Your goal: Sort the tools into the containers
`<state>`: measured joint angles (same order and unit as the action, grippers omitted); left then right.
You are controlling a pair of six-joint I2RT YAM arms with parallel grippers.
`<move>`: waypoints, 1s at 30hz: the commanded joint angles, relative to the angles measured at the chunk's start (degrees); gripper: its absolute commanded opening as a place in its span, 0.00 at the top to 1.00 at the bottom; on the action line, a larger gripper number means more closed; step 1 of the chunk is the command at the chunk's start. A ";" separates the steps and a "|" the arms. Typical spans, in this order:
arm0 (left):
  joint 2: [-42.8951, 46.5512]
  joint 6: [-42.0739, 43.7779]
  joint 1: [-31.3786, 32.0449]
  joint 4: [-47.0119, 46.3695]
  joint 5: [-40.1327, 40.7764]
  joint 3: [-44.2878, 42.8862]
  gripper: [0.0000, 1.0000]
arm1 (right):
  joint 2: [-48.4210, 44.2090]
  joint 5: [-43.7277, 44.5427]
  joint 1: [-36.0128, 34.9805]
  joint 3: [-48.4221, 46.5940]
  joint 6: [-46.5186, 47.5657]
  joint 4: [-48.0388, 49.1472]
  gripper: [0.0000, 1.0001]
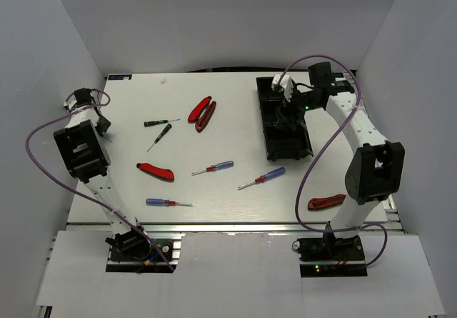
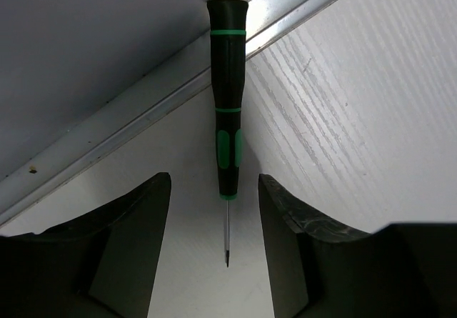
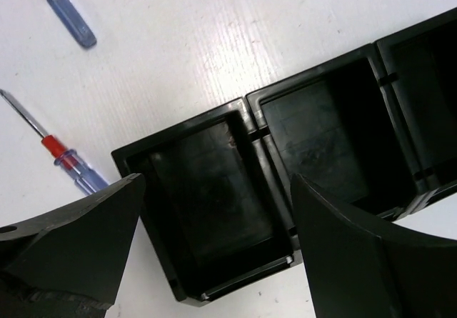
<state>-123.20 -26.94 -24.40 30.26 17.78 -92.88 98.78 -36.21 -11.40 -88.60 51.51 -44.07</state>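
A thin green-and-black screwdriver [image 2: 227, 118] lies by the table's left edge rail, its tip on the table between the fingers of my open, empty left gripper [image 2: 214, 189], which shows at far left in the top view [image 1: 102, 125]. My right gripper [image 3: 216, 182] is open and empty above the long black tray [image 3: 243, 111], also in the top view [image 1: 285, 91]. The two compartments I see fully look empty. On the table lie two more green screwdrivers [image 1: 161, 123], two red-handled tools [image 1: 202, 113], red cutters [image 1: 155, 171] and blue-and-red screwdrivers [image 1: 213, 168], [image 1: 262, 178], [image 1: 168, 203].
Another red-handled tool [image 1: 326, 203] lies at the front right beside the right arm's base. The tray [image 1: 275, 141] stands at the back right. Two blue screwdrivers [image 3: 64, 7], [image 3: 71, 168] lie left of the tray in the right wrist view. White walls enclose the table.
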 commanded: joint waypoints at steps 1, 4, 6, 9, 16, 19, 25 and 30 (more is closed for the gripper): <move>0.07 0.31 0.15 0.24 0.85 -1.78 0.37 | 2.29 -2.20 0.32 -6.66 0.88 -4.52 0.11; -0.55 0.13 0.23 -0.20 0.94 -0.99 0.37 | 3.61 -2.29 0.50 -9.04 0.79 -5.67 0.11; -1.08 0.22 0.15 -0.73 0.85 -0.20 0.39 | 3.96 -2.29 0.68 -10.28 0.70 -6.02 0.10; -1.08 -0.04 0.23 -1.34 0.41 1.38 0.46 | 3.79 -2.29 0.68 -10.54 0.53 -6.11 0.10; 0.50 -0.22 0.23 -2.40 -2.22 4.81 0.83 | 2.21 -2.11 0.94 -8.35 -0.44 -4.18 0.11; 2.60 -0.92 0.23 -2.49 -4.76 7.01 0.97 | 1.33 -2.46 1.03 -7.56 -0.97 -3.30 0.11; 10.32 -1.10 3.21 -3.89 -10.04 12.54 1.00 | -2.36 -4.13 1.81 -4.49 -3.07 0.12 0.11; 16.84 0.13 9.18 -5.39 -12.77 12.47 1.00 | -5.61 -6.41 3.75 -0.79 -5.44 5.04 0.11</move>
<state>-113.97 -27.57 -19.81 25.39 9.32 -79.59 96.95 -39.31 -9.10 -90.74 48.36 -43.75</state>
